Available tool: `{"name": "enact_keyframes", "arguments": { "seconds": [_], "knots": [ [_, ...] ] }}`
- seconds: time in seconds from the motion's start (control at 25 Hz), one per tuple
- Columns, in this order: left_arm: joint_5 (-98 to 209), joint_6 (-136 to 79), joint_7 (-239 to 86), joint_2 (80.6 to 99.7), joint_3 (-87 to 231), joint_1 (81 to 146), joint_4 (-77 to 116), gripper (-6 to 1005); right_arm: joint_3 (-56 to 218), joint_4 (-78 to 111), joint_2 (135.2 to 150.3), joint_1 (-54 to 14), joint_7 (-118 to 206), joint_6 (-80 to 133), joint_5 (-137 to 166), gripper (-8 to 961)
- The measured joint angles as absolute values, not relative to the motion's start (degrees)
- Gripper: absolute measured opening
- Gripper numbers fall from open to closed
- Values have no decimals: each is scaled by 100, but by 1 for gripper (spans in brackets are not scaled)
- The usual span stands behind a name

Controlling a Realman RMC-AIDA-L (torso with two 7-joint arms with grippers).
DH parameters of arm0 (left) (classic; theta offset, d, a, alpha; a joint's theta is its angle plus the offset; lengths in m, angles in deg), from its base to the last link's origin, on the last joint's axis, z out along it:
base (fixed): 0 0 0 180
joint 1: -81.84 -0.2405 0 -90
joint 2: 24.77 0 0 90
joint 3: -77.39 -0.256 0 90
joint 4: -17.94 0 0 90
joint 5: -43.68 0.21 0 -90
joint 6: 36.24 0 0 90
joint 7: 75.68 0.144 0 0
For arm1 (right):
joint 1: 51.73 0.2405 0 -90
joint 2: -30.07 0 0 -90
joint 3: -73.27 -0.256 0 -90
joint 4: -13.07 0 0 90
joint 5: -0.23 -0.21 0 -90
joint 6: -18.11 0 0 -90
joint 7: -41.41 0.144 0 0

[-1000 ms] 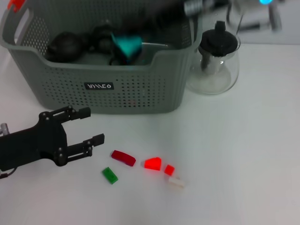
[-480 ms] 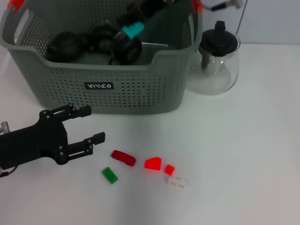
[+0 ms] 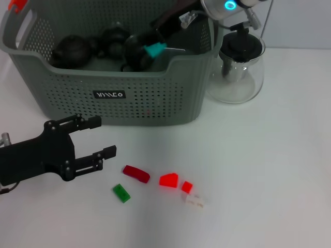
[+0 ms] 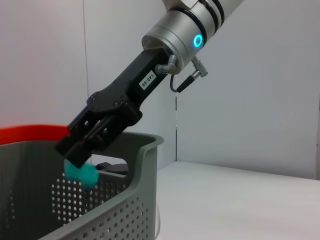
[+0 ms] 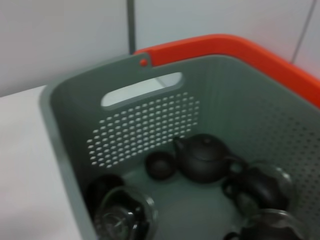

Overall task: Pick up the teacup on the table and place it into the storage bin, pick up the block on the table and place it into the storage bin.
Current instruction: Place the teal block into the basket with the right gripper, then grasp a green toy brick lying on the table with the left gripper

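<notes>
Table: white, smooth top (image 3: pixel 258 170), filling most of the head view; it shows again as a pale flat surface (image 4: pixel 240 200) in the left wrist view.
Wall: plain light grey-white (image 4: pixel 260 90), rising straight behind the far edge of the table.
Wall seam: a thin dark upright line (image 4: pixel 176 125) divides the wall into panels.
Light: even and soft, casting only faint shadows on the table.

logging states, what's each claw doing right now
Left claw: open, empty, held above the table.
Right claw: inside the storage bin, closed on a teal item.
</notes>
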State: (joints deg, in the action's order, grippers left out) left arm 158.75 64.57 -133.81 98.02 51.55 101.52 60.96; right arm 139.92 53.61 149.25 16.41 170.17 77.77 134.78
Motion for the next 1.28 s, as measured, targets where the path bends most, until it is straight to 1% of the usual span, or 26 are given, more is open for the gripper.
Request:
{"name": "enact_keyframes", "arguments": {
  "seconds": [0.16,0.36,0.48,0.56,0.64,0.76,0.88,1.04,1.12,1.2,1.28],
  "knots": [
    [15877,6458,-13383,9801,5155,10159,6083,687,13994,5452,14927,1554,17058,7649,13574,438],
    [15856,6459,-13385,9805,5148,10156,6083,687,14003,5758,14941,1403,17003,7739,13558,704],
    [15842,6474,-13386,9807,5139,10155,6082,687,13966,6573,14995,1075,16916,8107,13293,905],
    [15837,6507,-13387,9808,5142,10153,6082,687,13943,7308,15006,681,16739,8439,12740,908],
    [15832,6539,-13386,9809,5149,10153,6083,686,13921,7935,14983,253,16484,8744,12006,911],
    [15829,6576,-13387,9810,5154,10152,6083,686,13815,8503,14913,-365,15929,9348,10725,916],
    [15829,6612,-13390,9807,5154,10152,6089,686,13609,8596,14845,-816,15372,10216,9937,920],
    [15885,6668,-13399,9788,5145,10162,6118,686,13410,8267,14781,-1185,14849,11317,9875,922],
    [15978,6718,-13416,9777,5122,10169,6184,686,13390,7912,14717,-1295,14614,11834,9983,923],
    [16175,6841,-13538,9771,5079,10183,6411,686,13388,7599,14669,-1374,14535,12170,10160,923],
    [16465,7027,-13987,9772,4892,10223,6941,686,13385,7386,14655,-1449,14551,12328,10423,923]
  ]
}}
